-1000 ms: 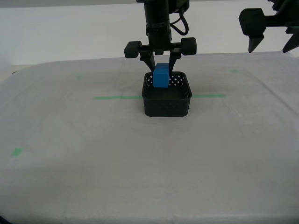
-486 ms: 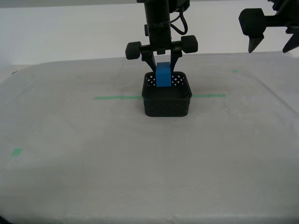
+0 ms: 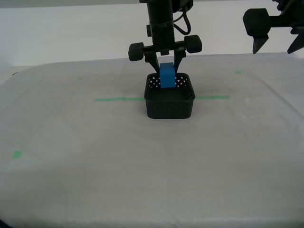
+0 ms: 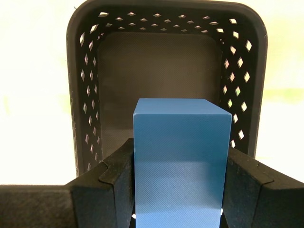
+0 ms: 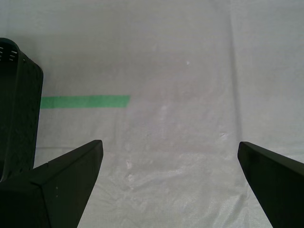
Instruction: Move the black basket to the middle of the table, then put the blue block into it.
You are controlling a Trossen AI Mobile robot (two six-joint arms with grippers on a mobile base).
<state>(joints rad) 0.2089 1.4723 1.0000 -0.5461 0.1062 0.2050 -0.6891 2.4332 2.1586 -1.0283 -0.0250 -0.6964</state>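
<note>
The black basket stands on the table near the middle of the exterior view, across the green tape line. My second gripper hangs straight above it, shut on the blue block, whose lower end dips below the basket's rim. In the second wrist view the blue block sits between the fingers over the basket and its bare floor. My first gripper hovers open, high at the exterior view's upper right; its wrist view shows the basket's wall at the frame's edge.
A green tape line runs across the table under the basket and shows as a green tape line in the first wrist view. Small green tape bits lie on the cloth at the exterior view's left and far right.
My second gripper has shifted slightly toward the exterior view's right with the blue block, centring it over the basket. The first gripper has not moved.
</note>
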